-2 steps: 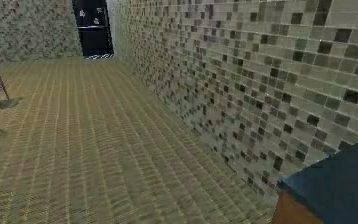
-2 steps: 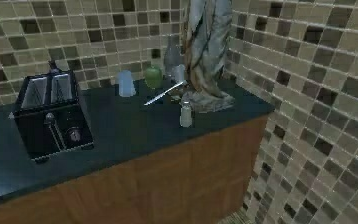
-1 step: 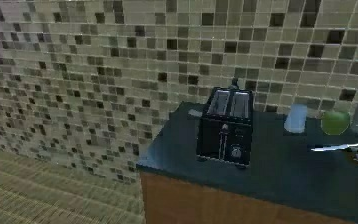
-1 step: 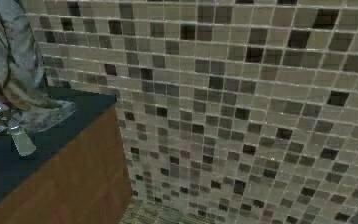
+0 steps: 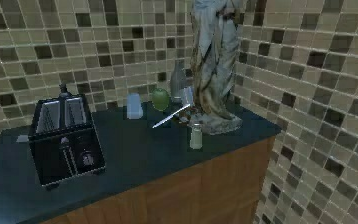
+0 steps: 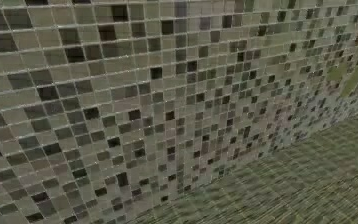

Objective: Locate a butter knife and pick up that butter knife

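Thin silvery butter knife (image 5: 172, 118) lies on the dark countertop (image 5: 147, 162), between black toaster (image 5: 65, 140) and grey stone statue (image 5: 215, 70). Gripper's state: can't tell.

No legible text, label, number or sign on the toaster (image 5: 65, 140), counter (image 5: 137, 155) or tiled walls (image 6: 137, 100).

The butter knife (image 5: 172, 119) looks like silvery metal; the toaster (image 5: 65, 140) glossy black; the countertop (image 5: 137, 165) dark, smooth matt; the cabinet front (image 5: 197, 195) wood; the statue (image 5: 215, 60) rough stone.
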